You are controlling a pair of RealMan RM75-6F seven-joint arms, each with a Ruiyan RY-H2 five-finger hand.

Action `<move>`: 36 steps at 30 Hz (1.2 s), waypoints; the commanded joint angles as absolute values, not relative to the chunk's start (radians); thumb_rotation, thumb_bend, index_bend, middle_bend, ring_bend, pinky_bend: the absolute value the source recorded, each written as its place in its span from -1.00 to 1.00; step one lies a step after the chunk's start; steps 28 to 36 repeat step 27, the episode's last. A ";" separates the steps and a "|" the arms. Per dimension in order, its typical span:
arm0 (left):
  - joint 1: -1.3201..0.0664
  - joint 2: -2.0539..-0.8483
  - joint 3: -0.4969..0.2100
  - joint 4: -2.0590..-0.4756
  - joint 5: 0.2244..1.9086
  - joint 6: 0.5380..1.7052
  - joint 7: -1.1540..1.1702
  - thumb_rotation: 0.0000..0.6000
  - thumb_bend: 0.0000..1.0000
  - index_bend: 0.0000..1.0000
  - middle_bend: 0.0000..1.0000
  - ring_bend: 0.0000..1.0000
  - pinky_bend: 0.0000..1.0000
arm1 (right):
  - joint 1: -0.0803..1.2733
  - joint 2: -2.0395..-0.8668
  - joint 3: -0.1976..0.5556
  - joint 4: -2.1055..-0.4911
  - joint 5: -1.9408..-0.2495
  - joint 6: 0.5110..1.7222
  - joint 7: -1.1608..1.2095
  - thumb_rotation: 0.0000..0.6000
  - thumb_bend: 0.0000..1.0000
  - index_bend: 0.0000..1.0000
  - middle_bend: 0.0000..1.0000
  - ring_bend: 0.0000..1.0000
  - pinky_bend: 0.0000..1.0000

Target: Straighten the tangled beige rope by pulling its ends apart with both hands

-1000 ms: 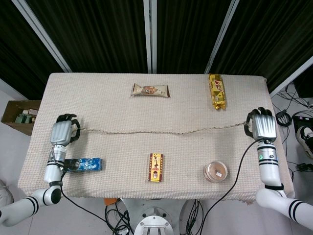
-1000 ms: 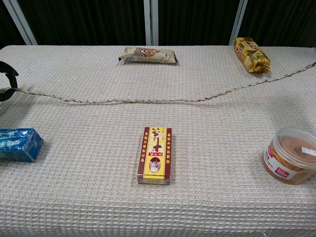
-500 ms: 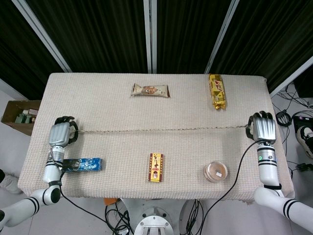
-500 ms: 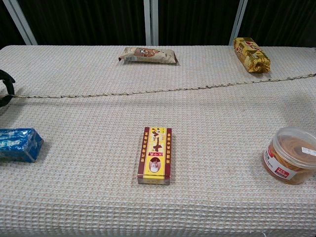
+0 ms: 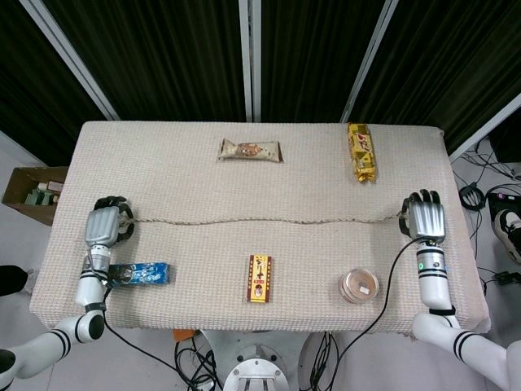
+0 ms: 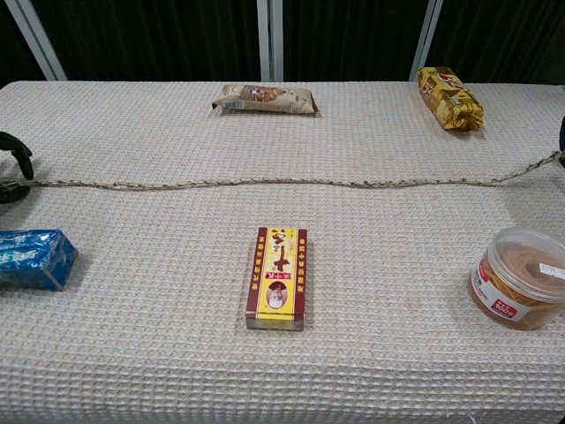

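The beige rope (image 5: pixel 260 219) lies in a long, nearly straight line across the table, and the chest view shows the same rope (image 6: pixel 282 182) running from edge to edge. My left hand (image 5: pixel 104 226) grips its left end near the table's left edge; only the fingertips (image 6: pixel 12 155) of this hand show in the chest view. My right hand (image 5: pixel 424 220) holds the right end near the right edge, fingers curled round it. In the chest view the right hand is only a dark sliver at the frame's right edge.
A blue packet (image 5: pixel 142 274) lies just in front of my left hand. A yellow-red box (image 5: pixel 259 278) and a round tub (image 5: pixel 359 286) sit near the front edge. A brown snack bar (image 5: pixel 251 150) and a gold packet (image 5: pixel 362 152) lie at the back.
Both hands have come a little inward and toward the front. The rope, pulled taut and raised half a second ago, now rests on the table with slight waves.
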State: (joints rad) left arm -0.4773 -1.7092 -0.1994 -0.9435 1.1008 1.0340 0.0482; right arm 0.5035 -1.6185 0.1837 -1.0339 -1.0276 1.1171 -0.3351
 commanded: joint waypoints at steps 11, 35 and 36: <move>-0.378 -1.577 -0.222 -1.115 1.174 1.270 0.040 1.00 -0.65 -0.38 -0.61 -0.77 -0.77 | 0.403 -1.432 0.198 -1.273 -1.110 1.282 -0.313 1.00 -0.62 -0.55 -0.56 -0.89 -0.75; -0.051 -1.183 -0.056 -1.561 1.320 1.579 0.030 1.00 -0.65 -0.38 -0.61 -0.76 -0.78 | 0.117 -1.063 0.068 -1.648 -1.327 1.523 -0.058 1.00 -0.57 -0.55 -0.59 -0.89 -0.75; -0.051 -1.183 -0.056 -1.561 1.320 1.579 0.030 1.00 -0.65 -0.38 -0.61 -0.76 -0.78 | 0.117 -1.063 0.068 -1.648 -1.327 1.523 -0.058 1.00 -0.57 -0.55 -0.59 -0.89 -0.75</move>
